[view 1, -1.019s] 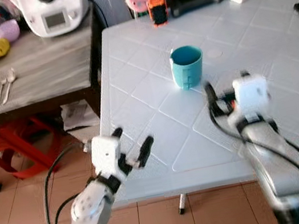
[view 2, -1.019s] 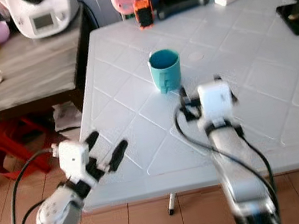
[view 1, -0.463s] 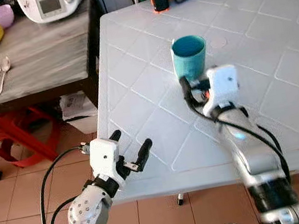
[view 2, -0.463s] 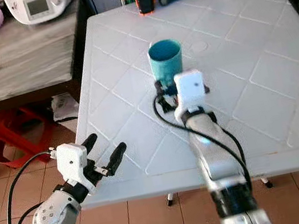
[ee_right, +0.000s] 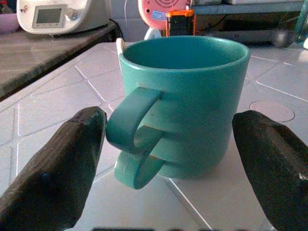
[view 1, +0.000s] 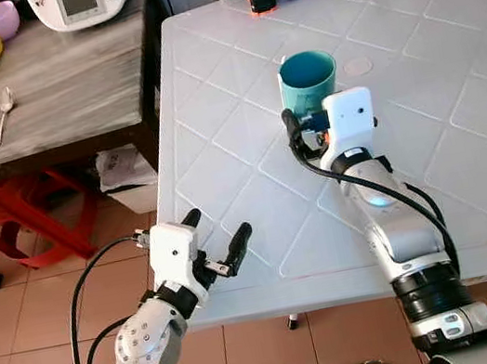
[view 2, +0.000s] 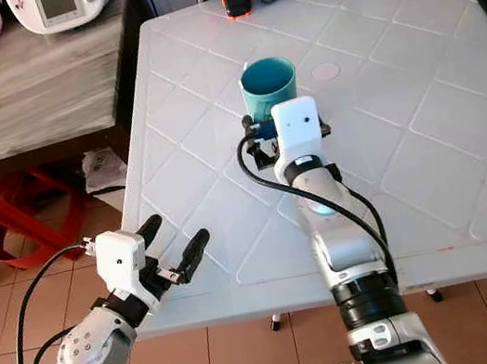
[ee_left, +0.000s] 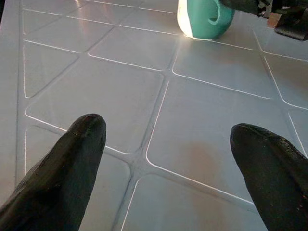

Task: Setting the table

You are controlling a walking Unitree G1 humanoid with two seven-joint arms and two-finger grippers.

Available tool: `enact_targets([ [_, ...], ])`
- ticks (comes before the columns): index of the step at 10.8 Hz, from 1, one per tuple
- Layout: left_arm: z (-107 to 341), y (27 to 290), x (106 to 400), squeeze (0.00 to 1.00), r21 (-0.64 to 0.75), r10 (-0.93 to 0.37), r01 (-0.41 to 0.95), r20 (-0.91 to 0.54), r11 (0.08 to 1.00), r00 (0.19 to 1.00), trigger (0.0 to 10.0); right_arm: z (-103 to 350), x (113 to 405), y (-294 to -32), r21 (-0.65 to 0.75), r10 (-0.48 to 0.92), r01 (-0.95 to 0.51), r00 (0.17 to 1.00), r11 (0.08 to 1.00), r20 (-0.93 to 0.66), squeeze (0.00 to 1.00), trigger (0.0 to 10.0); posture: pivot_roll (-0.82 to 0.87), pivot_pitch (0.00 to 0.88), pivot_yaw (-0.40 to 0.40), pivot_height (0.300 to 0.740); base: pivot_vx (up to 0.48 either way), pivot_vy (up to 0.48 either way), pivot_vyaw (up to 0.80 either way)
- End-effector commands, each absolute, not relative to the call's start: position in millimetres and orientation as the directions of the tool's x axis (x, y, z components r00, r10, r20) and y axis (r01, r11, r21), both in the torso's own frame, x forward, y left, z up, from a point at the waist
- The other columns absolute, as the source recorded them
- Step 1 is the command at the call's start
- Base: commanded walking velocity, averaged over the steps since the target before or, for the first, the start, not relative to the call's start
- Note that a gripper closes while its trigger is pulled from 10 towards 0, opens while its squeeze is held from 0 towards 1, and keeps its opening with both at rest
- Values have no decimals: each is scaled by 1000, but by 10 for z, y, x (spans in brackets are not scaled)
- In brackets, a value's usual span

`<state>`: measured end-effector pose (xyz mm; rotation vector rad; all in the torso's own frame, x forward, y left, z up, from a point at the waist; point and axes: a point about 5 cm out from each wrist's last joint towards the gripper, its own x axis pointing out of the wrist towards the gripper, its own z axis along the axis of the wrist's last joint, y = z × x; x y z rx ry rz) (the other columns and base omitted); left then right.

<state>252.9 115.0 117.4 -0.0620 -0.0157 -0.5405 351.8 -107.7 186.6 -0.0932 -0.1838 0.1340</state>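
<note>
Moving left since a second ago, the right gripper (ee_right: 168,144) now brackets the teal mug (view 1: 308,80) on the white table (view 1: 465,152), fingers spread, handle facing it. Closing off-centre could catch the handle and tip the mug. The left gripper (view 1: 219,239) hovers spread at the table edge.

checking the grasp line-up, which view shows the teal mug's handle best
The right wrist view: the teal mug sits close between the right gripper's open fingers, its handle facing the camera. The left wrist view catches the handle small and distant. In the eye views the right wrist hides it.
</note>
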Motion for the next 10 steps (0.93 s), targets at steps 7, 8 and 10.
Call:
enact_targets([
  [7,1137,1201,2523,0,-53,-502,501,6,864,865,10000,1888,3582,-1141,-139,56,-32,983,990,175,0,0,-29,203,163,740,0,0,0],
  [8,1141,1197,2529,0,-52,-501,501,6,864,865,10000,1871,3548,-1184,-135,41,-18,984,991,173,0,0,-31,203,165,740,0,0,0],
  [10,1144,1180,2538,0,-51,-504,504,5,862,863,10000,1812,3482,-1225,-133,25,-3,986,991,162,0,0,-36,203,169,740,0,0,0],
])
